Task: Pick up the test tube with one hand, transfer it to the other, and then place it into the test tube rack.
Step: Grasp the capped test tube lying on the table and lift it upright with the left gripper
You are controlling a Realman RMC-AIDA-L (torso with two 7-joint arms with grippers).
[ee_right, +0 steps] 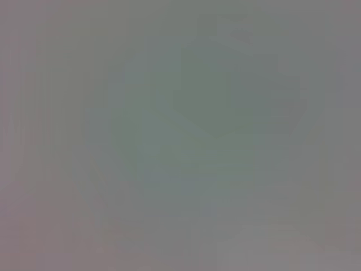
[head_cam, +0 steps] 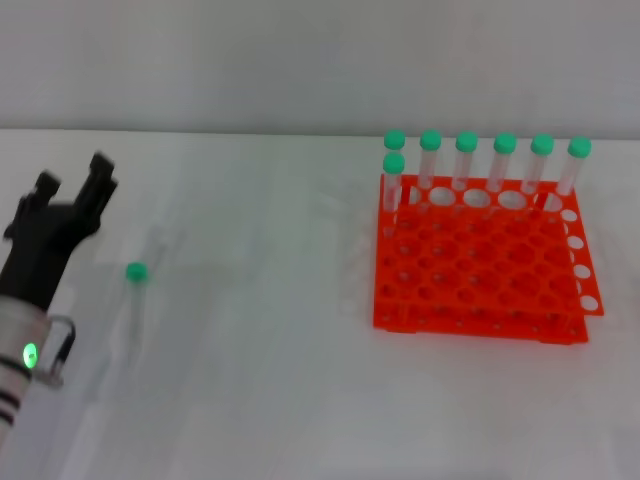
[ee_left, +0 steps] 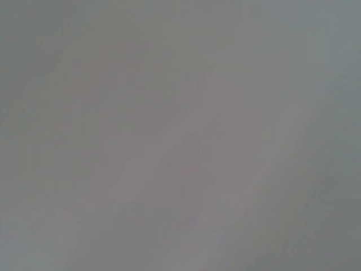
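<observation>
A clear test tube with a green cap (head_cam: 136,272) lies flat on the white table at the left. My left gripper (head_cam: 73,180) is above the table to the left of it and a little farther back, its black forked fingers open and empty. The orange-red test tube rack (head_cam: 480,262) stands at the right, with several green-capped tubes (head_cam: 466,160) upright in its back row and one in the row in front at the left corner. My right gripper is out of view. Both wrist views show only blank grey.
The white table (head_cam: 270,380) spreads between the lying tube and the rack. A pale wall (head_cam: 320,60) rises behind the table's far edge.
</observation>
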